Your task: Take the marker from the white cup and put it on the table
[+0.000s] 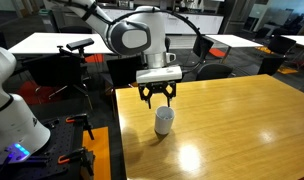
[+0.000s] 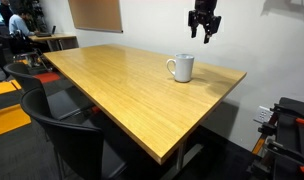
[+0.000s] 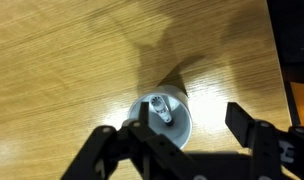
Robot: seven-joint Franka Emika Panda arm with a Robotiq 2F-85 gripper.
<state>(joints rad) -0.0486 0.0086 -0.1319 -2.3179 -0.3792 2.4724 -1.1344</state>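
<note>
Glossy honey-coloured wooden tabletop (image 2: 112, 90): plenty of room around the cup for the set-down.

White Panda arm (image 1: 132, 38) hangs the black Robotiq gripper (image 1: 159, 100) over one end of it. The fingers (image 3: 242, 120) are spread wide and hold nothing.

Small plain white cylindrical cup (image 1: 164, 122) stands upright under the gripper, with a clear gap between them in one exterior view. In an exterior view the cup (image 2: 182, 67) seems to have a handle on one side, but I can't be sure.

Thin white stick-shaped marker (image 3: 163, 108) is inside the cup. I only see its top end from above in the wrist view, apparently leaning toward the rim. It's too small to make out in the exterior views.

Risks as I read them:
- A straight descent from here puts one finger on the rim, which tips or shoves the cup.
- The cup looks light and nothing holds it down. If the marker rubs the wall on the way up, the cup may come with it.
- Only a short end is available to grab, so the grip is shallow and the marker could slip or drop.
- The top is glossy, so the marker could roll after release.

Alignment: the marker is below the fingers and off-centre in the gap. In the wrist view one finger overlaps the cup's rim, just beside the marker, and the other is well apart. I'd shift sideways to centre it before going down.
</note>
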